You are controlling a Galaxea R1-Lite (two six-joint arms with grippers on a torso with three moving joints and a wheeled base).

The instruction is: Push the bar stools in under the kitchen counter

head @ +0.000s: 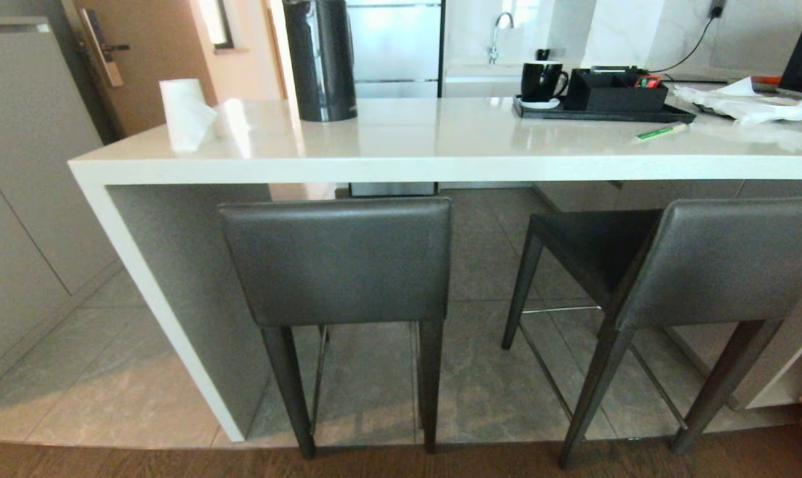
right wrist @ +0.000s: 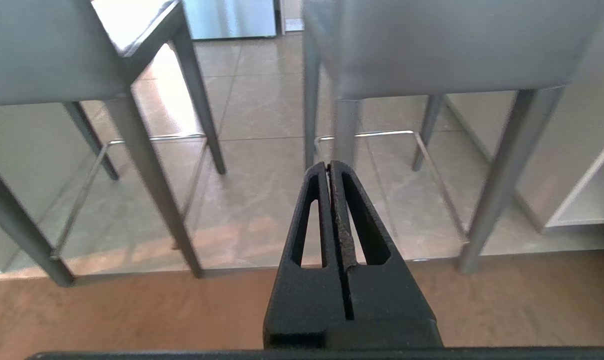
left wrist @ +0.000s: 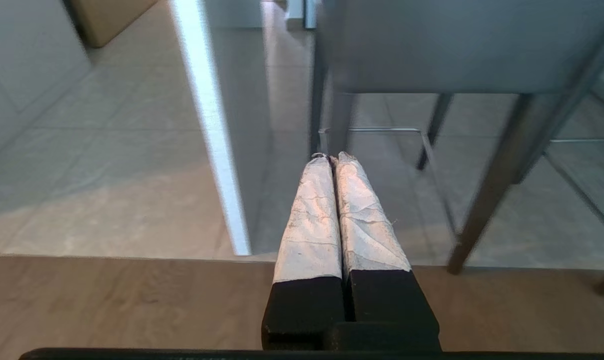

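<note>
Both bar stools (head: pixel 338 265) judged rigid, top-heavy; I'd push the backrest. My left claw (left wrist: pixel 330 157) and right claw (right wrist: pixel 330 165) are together, empty.

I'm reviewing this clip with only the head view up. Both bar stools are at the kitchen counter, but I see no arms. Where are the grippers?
Observer: The left gripper sits low. Its fingers are shut and empty, aimed between the kitchen counter's white side leg and the left bar stool.
Operator: And the right one?
Observer: The right gripper is shut too. It points at the floor between the two bar stools and touches neither.
Operator: Do the fingers look alike?
Observer: No. The left fingers are wrapped in a pale covering, while the right fingers are bare black.
</note>
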